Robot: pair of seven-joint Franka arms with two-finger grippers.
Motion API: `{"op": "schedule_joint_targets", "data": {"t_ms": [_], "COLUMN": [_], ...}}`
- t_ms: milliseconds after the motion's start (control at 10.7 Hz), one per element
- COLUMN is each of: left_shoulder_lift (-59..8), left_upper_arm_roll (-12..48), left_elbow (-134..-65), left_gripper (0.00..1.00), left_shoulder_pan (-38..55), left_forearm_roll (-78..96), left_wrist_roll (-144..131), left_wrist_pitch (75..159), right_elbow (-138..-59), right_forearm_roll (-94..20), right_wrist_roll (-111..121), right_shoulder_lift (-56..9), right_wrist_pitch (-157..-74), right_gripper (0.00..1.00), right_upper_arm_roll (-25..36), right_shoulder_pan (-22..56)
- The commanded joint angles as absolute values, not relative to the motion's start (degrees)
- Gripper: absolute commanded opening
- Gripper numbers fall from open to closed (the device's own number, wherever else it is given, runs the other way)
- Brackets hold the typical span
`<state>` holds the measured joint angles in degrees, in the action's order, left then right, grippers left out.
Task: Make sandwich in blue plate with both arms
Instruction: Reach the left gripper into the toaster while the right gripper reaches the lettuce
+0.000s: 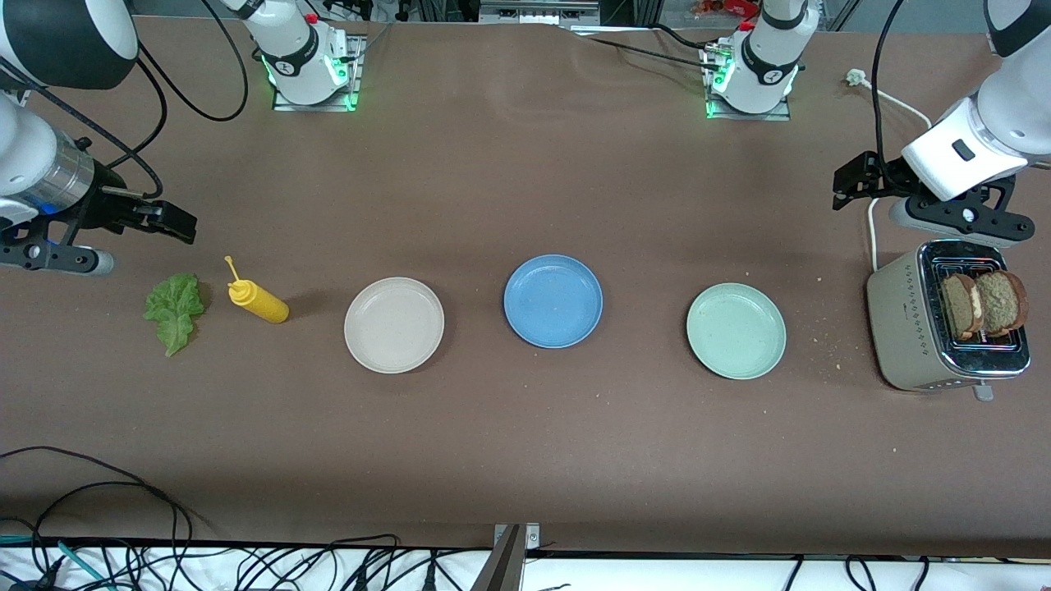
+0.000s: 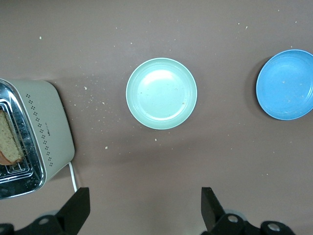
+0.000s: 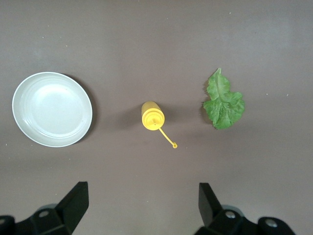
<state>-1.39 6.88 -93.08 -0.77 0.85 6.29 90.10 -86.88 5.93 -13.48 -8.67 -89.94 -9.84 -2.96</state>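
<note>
The blue plate [image 1: 553,300] lies empty at the middle of the table; it also shows in the left wrist view [image 2: 288,84]. Two toasted bread slices [image 1: 981,302] stand in the toaster [image 1: 907,324] at the left arm's end. A green lettuce leaf [image 1: 174,310] lies flat at the right arm's end and shows in the right wrist view [image 3: 223,102]. My left gripper [image 1: 854,182] is open and empty over bare table by the toaster, its jaws wide apart [image 2: 145,205]. My right gripper [image 1: 176,223] is open and empty over bare table by the lettuce [image 3: 143,203].
A cream-white plate [image 1: 394,324] and a pale mint-green plate [image 1: 736,330] flank the blue plate. A yellow squeeze bottle [image 1: 256,300] lies between lettuce and cream plate. The toaster's white cord [image 1: 872,222] runs toward the bases. Crumbs are scattered near the toaster.
</note>
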Motion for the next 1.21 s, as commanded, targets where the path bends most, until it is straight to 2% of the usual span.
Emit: {"op": "schedule_joint_targets", "data": {"t_ms": [0, 560, 1119], "left_shoulder_lift": [-1.5, -3.2, -14.6], "left_upper_arm_roll": [7.5, 7.3, 7.2], "left_elbow": [-92.5, -92.3, -87.4], "left_gripper": [1.00, 1.00, 1.00], "left_shoulder_pan": [-1.2, -3.7, -16.5], "left_forearm_roll": [-0.4, -0.8, -0.9], "left_wrist_roll": [6.8, 7.6, 10.2], "left_wrist_pitch": [90.1, 90.2, 91.6], "right_elbow": [-88.1, -87.9, -87.9], "right_forearm_roll": [6.7, 6.9, 8.0], "right_wrist_roll": [-14.3, -13.5, -6.9], "right_shoulder_lift": [-7.6, -8.1, -10.7], "right_wrist_pitch": [-90.6, -91.1, -93.2], "right_gripper": [1.00, 1.00, 1.00], "right_upper_arm_roll": [-9.5, -8.3, -3.7], "right_shoulder_pan": [-2.5, -2.5, -2.8]}}
